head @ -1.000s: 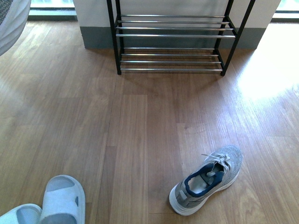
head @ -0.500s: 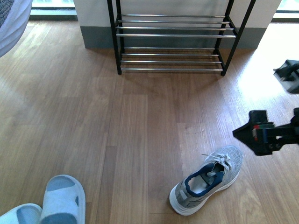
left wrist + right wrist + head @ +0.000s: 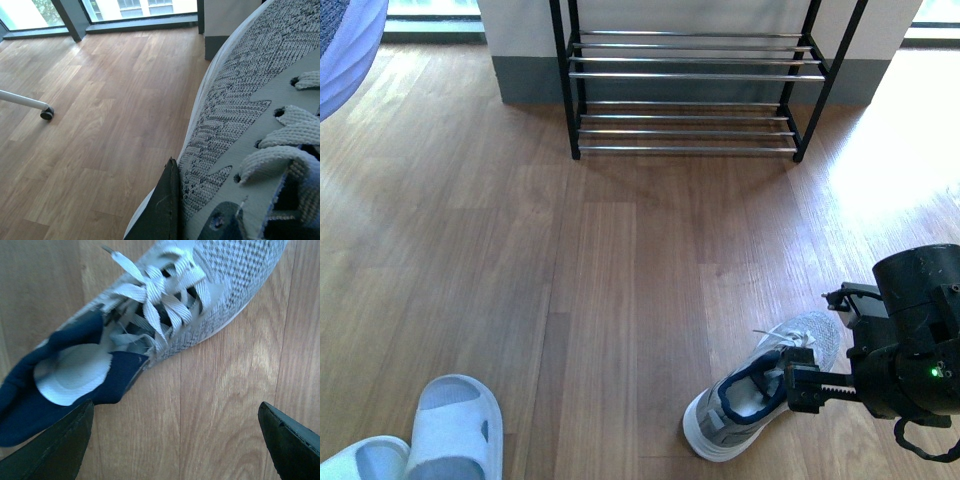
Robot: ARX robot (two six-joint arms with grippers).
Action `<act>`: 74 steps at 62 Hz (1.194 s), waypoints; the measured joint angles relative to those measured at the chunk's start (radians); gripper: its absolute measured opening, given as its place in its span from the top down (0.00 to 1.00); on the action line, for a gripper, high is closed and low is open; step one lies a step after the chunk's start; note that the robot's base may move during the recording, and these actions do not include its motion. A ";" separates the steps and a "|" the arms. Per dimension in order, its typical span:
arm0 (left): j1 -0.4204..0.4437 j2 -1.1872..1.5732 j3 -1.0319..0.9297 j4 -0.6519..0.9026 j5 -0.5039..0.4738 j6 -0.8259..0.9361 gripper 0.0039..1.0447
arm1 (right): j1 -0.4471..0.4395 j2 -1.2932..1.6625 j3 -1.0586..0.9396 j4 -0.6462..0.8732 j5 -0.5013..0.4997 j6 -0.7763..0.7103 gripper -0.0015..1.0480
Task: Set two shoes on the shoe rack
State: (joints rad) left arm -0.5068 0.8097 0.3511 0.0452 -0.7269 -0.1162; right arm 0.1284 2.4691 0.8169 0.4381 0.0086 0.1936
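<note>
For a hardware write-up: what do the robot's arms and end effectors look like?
Right arm: matte black, round housing, tiny green light, toothed rail, looping black cable. Right end effector: black wedge-shaped fingers. Left end effector: only one black finger shows.

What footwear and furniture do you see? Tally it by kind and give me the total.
Grey knit lace-up sneakers with white soles: 2
Pale-blue rubber slide sandals: 2
Black-framed shoe rack with chrome bars: 1
Total: 5

Sunlit wood-plank floor runs to a white wall with grey skirting.
</note>
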 joint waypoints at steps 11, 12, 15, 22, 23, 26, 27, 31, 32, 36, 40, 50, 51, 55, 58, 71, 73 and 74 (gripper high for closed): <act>0.000 0.000 0.000 0.000 0.000 0.000 0.99 | -0.050 0.019 0.051 -0.058 -0.055 0.151 0.09; 0.000 0.000 0.000 0.000 0.000 0.000 0.99 | -0.055 0.021 0.053 -0.065 -0.055 0.164 0.09; 0.000 0.000 0.000 0.000 0.000 0.000 0.99 | -0.062 0.023 0.052 -0.075 -0.063 0.184 0.09; 0.000 0.000 0.000 0.000 0.000 0.000 0.99 | -0.051 0.031 0.050 -0.071 -0.083 0.232 0.09; 0.000 0.000 0.000 0.000 0.000 0.000 0.99 | -0.046 0.034 0.050 -0.071 -0.088 0.244 0.09; 0.000 0.000 0.000 0.000 0.000 0.000 0.99 | -0.035 0.037 0.046 -0.066 -0.100 0.264 0.09; 0.000 0.000 0.000 0.000 0.000 0.000 0.99 | -0.034 0.037 0.044 -0.064 -0.102 0.267 0.09; 0.000 0.000 0.000 0.000 0.000 0.000 0.99 | -0.019 0.037 0.035 -0.058 -0.114 0.286 0.09; 0.000 0.000 0.000 0.000 0.000 0.000 0.99 | -0.016 0.037 0.035 -0.058 -0.114 0.287 0.09; 0.000 0.000 0.000 0.000 0.000 0.000 0.99 | -0.003 0.037 0.030 -0.047 -0.113 0.303 0.09; 0.000 0.000 0.000 0.000 0.000 0.000 0.99 | 0.013 0.042 0.030 -0.040 -0.111 0.312 0.09; 0.000 0.000 0.000 0.000 0.000 0.000 0.99 | 0.044 0.084 0.047 -0.018 -0.103 0.335 0.09; 0.000 0.000 0.000 0.000 0.000 0.000 0.99 | 0.045 0.087 0.050 -0.017 -0.102 0.335 0.09; 0.000 0.000 0.000 0.000 0.000 0.000 0.99 | 0.049 0.111 0.064 -0.003 -0.098 0.341 0.09; 0.000 0.000 0.000 0.000 0.000 0.000 0.99 | 0.050 0.131 0.077 0.010 -0.099 0.349 0.09; 0.000 0.000 0.000 0.000 0.000 0.000 0.99 | 0.076 0.202 0.130 0.100 -0.054 0.409 0.15; 0.000 0.000 0.000 0.000 0.000 0.000 0.99 | 0.081 0.210 0.138 0.105 -0.029 0.406 0.22; 0.000 0.000 0.000 0.000 0.000 0.000 0.99 | 0.083 0.215 0.139 0.117 -0.018 0.403 0.25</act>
State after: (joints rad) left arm -0.5068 0.8097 0.3511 0.0452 -0.7273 -0.1162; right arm 0.2111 2.6839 0.9558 0.5552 -0.0097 0.5964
